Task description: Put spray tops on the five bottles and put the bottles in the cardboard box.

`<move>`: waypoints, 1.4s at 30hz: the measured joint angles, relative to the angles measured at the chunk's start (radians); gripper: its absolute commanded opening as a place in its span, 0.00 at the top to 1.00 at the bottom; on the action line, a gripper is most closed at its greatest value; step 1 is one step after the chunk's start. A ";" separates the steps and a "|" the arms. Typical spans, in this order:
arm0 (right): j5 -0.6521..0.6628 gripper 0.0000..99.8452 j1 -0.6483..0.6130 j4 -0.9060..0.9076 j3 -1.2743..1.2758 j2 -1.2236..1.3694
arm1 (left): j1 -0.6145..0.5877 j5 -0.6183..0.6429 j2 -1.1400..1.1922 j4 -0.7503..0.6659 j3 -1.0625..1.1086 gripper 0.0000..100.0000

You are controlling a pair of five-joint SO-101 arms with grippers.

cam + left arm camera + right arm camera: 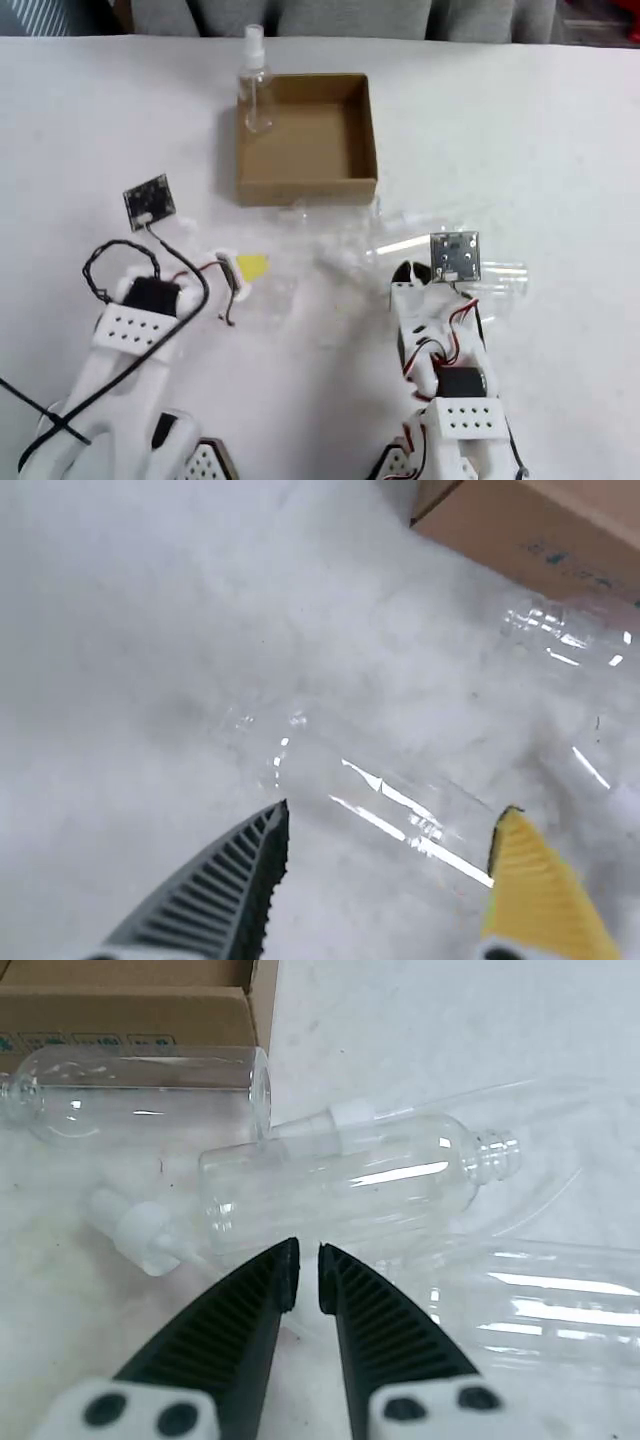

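Cardboard box (305, 190): upper centre of the high view, top open, front wall facing both arms.
Capped bottle (256, 85): upright at the box's upper-left corner with its spray top on, close to the bench's far edge.
Wall-side bottle (140, 1090): on its side, lying along the box's front wall.
Open-necked bottle (340, 1195): on its side just beside the wall-side bottle, no top on its neck.
Third bottle (530, 1310): on its side in the lower right of the right wrist view, just beside the open-necked bottle.
First spray top (340, 1120): lies between the wall-side and open-necked bottles, its thin tube trailing off to the right of the frame.
Second spray top (145, 1235): on the bench by the open-necked bottle's base, near the right jaws' tips.
Left jaws: spread wide, one grey and one yellow. A clear bottle (400, 800) lies across the gap at their tips; whether they touch it I cannot tell.
Right jaws: nearly pressed together with only a thin slit between them, pinching nothing. The tips stop just short of the open-necked bottle.
Left arm (130, 330): lower left of the high view, a black cable looped over it.
Right arm (450, 400): lower right of the high view.
Bench (540, 130): white surface runs from the box's right wall to the frame's right edge and from its left wall to the left edge. The far edge lies along the top of the frame, just behind the box.
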 measured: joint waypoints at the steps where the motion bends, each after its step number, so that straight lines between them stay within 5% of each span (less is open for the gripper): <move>1: 0.000 0.98 0.000 0.000 0.000 0.000 | 0.000 0.003 0.009 0.000 0.000 0.74; 23: 0.000 0.98 0.000 0.000 0.000 0.000 | -0.006 0.063 0.557 -0.170 -0.170 0.73; 32: 0.000 0.98 0.000 0.000 0.000 0.000 | -0.072 0.063 0.557 -0.161 -0.233 0.50; 36: 0.000 0.98 0.000 0.000 0.000 0.000 | -0.072 0.063 0.557 -0.091 -0.278 0.52; 42: 0.003 0.98 0.000 0.000 0.000 0.000 | -0.072 0.101 0.557 -0.029 -0.307 0.72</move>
